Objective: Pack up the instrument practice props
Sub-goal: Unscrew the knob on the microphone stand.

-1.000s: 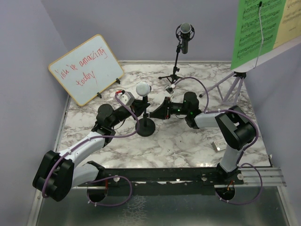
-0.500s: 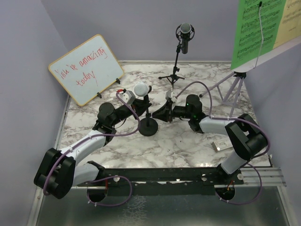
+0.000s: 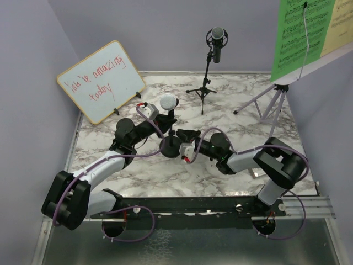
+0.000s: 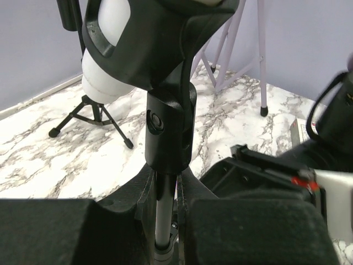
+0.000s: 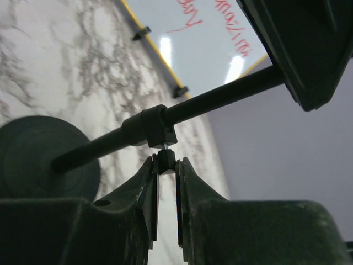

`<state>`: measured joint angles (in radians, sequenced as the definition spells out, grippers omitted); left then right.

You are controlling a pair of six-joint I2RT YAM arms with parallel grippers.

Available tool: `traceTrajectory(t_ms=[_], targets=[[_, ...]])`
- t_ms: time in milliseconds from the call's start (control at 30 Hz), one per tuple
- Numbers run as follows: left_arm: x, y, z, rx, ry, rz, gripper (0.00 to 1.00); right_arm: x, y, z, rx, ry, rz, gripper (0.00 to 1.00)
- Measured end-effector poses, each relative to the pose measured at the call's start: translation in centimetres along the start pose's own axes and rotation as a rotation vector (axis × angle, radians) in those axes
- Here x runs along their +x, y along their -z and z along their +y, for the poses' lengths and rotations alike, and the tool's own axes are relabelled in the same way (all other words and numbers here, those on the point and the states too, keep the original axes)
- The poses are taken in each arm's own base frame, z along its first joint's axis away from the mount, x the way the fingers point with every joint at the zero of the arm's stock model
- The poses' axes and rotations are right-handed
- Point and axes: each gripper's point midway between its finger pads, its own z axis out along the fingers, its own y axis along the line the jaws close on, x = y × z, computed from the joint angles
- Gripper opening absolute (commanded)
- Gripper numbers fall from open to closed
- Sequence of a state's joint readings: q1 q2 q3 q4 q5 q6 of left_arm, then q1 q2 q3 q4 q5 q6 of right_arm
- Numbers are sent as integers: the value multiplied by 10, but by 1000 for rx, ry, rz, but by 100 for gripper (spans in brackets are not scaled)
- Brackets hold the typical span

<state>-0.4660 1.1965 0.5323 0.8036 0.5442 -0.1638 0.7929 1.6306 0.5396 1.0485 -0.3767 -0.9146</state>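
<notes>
Left gripper (image 4: 166, 187) is clenched on the pole of the holder (image 3: 169, 147), just under the clip joint. Its fingers (image 4: 140, 193) sit tight on both sides of the thin shaft.

Mic (image 3: 168, 102) is seated in the clip on top, with its pale grey head up and leaning a bit. The holder stands upright with its round base flat on the marble table (image 3: 220, 182), about mid-table, near the right end of the whiteboard (image 3: 99, 80).

Right gripper (image 5: 165, 168) is low on the holder's right side. It is pinched on the small knob (image 5: 164, 161) that sticks out of the collar (image 5: 155, 126) on the pole. The fingertips are on either side of the knob, and the wrist view shows almost no gap.

Second mic (image 3: 218, 36) sits in the ring mount of the tripod (image 3: 202, 88). It is upright at rear centre, well apart from both arms.

Rack (image 3: 274, 99) is at the rear right with its lilac legs on the table. It carries a green sheet (image 3: 298, 38) and a yellow sheet (image 3: 343, 22) beside it.

The whiteboard leans at the rear left with red writing facing out. The white device (image 3: 255, 171) lies flat near the right edge, mostly hidden by the right arm.
</notes>
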Motion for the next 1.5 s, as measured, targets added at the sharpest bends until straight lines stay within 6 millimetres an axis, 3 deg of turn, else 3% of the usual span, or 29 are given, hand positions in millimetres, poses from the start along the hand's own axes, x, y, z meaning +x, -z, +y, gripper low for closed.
traceTrajectory(t_ms=[233, 300, 367, 400, 500, 700, 833, 1000, 1167, 1500], targets=[[0, 0, 2, -12, 0, -1, 0, -7, -2, -1, 170, 396, 64, 1], [0, 0, 2, -13, 0, -1, 0, -7, -1, -1, 185, 452, 95, 11], [0, 0, 2, -12, 0, -2, 0, -7, 0, -1, 194, 465, 112, 29], [0, 0, 2, -12, 0, -2, 0, -7, 0, -1, 197, 459, 117, 39], [0, -1, 1, -8, 6, -1, 0, -6, 3, -1, 207, 378, 125, 54], [1, -1, -2, -1, 10, 2, 0, -12, 17, -18, 223, 14, 120, 64], [1, -1, -2, 1, 7, 3, 0, -20, 27, -27, 229, -262, 79, 66], [1, -1, -3, 4, 6, 3, 0, -21, 35, -21, 210, -624, 55, 65], [1, -1, -3, 7, 4, 4, 0, -19, 36, -23, 237, -901, 36, 58], [1, -1, -3, 7, 3, 4, 0, -19, 22, -40, 316, -1110, 20, 43]])
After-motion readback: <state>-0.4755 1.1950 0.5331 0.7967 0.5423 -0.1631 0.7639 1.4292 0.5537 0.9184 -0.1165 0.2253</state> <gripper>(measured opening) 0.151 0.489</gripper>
